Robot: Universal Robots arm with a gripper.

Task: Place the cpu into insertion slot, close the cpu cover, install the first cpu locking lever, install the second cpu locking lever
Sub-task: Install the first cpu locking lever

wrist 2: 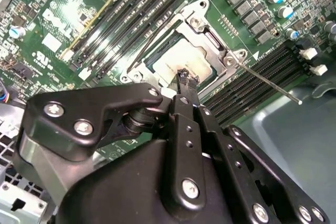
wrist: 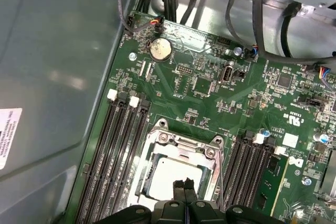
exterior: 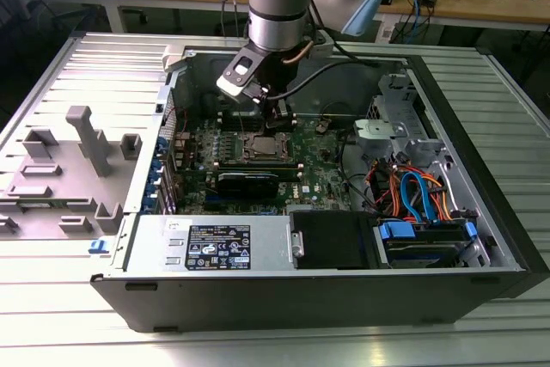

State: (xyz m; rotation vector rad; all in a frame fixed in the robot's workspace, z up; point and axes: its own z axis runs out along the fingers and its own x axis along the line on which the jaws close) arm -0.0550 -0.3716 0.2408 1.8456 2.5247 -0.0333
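The pincer [wrist: 182,184] hangs with its tips pinched together, nothing between them. Directly beneath it the cpu [wrist: 164,174] sits in the insertion slot [wrist: 145,179], with the cpu cover [wrist: 184,148] lying down around it. A thin locking lever [wrist 2: 268,82] juts out just beside the pincer.

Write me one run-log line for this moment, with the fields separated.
pincer: shut, tips over cpu | cpu: seated in insertion slot | cpu cover: down | one lever: sticking out free
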